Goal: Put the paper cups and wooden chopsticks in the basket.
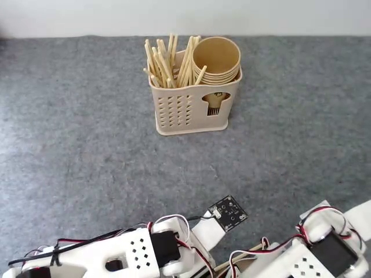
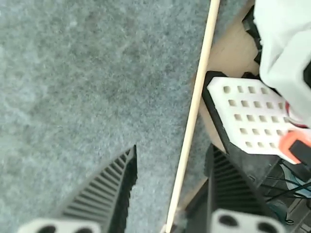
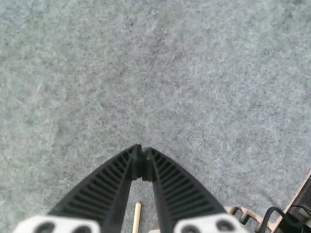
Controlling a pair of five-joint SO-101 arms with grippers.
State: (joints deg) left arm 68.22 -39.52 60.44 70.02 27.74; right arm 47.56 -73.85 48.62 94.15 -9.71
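Note:
The beige slotted basket (image 1: 189, 110) stands at the far middle of the grey mat. It holds a bundle of wooden chopsticks (image 1: 168, 61) on one side and a stack of paper cups (image 1: 217, 58) on the other. One loose chopstick (image 2: 193, 109) lies on the mat near the arms' bases, also seen as a tan strip (image 1: 239, 258) in the high view. My left gripper (image 2: 172, 150) is open just above it, and the stick passes between the fingers, untouched. My right gripper (image 3: 141, 150) is shut on nothing, well above bare mat, with a chopstick end (image 3: 137, 216) beneath it.
The grey mat (image 1: 75, 145) covers the table between the arms and the basket. The other arm's white perforated body (image 2: 250, 121) and a strip of bare wood (image 2: 233, 48) lie close beside the loose chopstick. Both arms' bodies (image 1: 139, 255) crowd the near edge.

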